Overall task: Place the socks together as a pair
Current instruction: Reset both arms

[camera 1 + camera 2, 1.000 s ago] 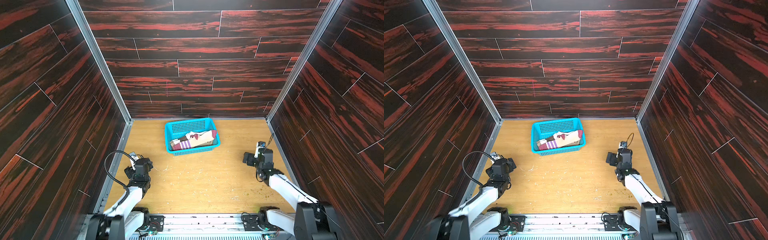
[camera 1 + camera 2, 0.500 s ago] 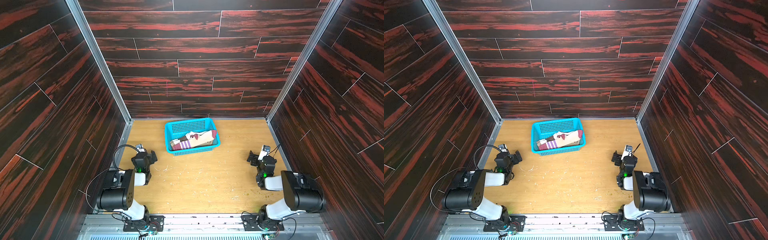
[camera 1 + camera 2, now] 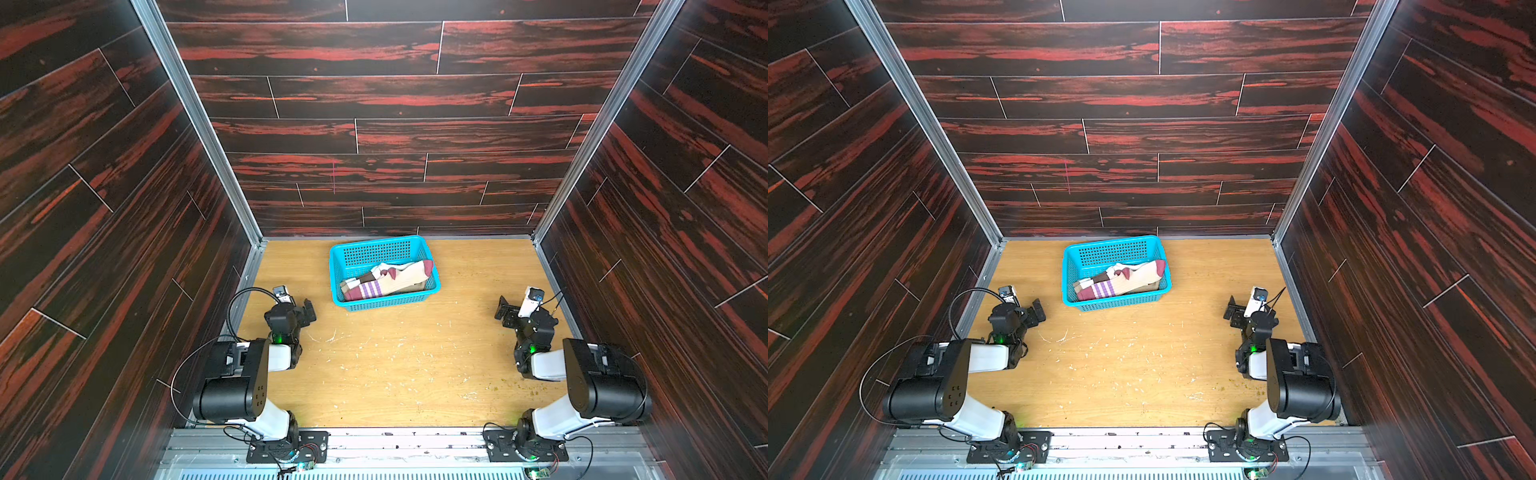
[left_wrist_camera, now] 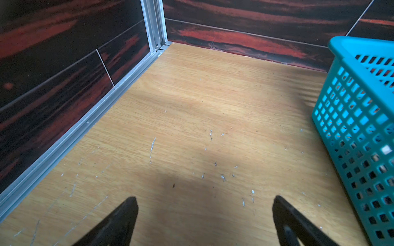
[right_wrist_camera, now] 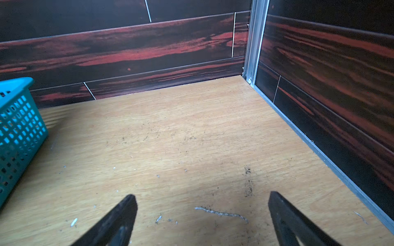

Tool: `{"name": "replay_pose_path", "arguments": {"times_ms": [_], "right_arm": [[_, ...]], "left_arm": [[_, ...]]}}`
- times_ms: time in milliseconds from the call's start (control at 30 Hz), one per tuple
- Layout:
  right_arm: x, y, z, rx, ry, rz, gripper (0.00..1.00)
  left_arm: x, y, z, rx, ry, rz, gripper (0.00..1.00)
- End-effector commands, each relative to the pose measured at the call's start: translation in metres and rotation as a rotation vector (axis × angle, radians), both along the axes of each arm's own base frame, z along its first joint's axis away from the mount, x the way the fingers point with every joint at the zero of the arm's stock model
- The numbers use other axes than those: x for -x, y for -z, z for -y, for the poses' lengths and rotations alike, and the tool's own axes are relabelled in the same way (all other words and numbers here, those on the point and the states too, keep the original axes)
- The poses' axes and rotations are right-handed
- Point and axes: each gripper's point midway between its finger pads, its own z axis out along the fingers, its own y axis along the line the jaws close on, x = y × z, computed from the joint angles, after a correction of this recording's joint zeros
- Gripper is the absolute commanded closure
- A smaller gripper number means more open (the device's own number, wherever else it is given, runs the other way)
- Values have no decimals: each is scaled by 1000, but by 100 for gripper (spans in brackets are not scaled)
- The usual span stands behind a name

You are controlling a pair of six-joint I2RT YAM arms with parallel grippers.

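To the left, the black left gripper (image 3: 308, 311) hangs low over the scratched, light wooden tabletop (image 3: 395, 374), its jaws spread wide with nothing between them. In the middle, near the dark red-streaked back wall (image 3: 395, 199), stands a turquoise plastic basket (image 3: 376, 252) with perforated sides, and all the socks (image 3: 386, 283) lie inside it in a loose heap. On top I see a cream knitted sock with maroon toe and purple stripes (image 3: 409, 274). Under it some white and brown fabric shows, but I cannot tell which sock it belongs to. They look light, soft and floppy, so I think a pinch on a raised fold or on the cuff is best. A lifted sock will probably hang down and may drag its neighbours. The basket seems stiff but light, and it could slide. To the right, the black right gripper (image 3: 504, 309) is also wide open and empty, well apart from the basket.
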Motion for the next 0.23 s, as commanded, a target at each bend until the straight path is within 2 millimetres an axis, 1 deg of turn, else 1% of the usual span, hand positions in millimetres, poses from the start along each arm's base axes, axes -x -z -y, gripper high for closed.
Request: {"name": "replay_pose_path", "arguments": {"times_ms": [0,200], "right_arm": [[-6,-9,-2,-5,-11,31,1],[-5,-11,-2,-4,-10,41,1]], "left_arm": [[-6,-16,-1,-14,9,38,0],[-6,-17,0,-12,10,42,0]]}}
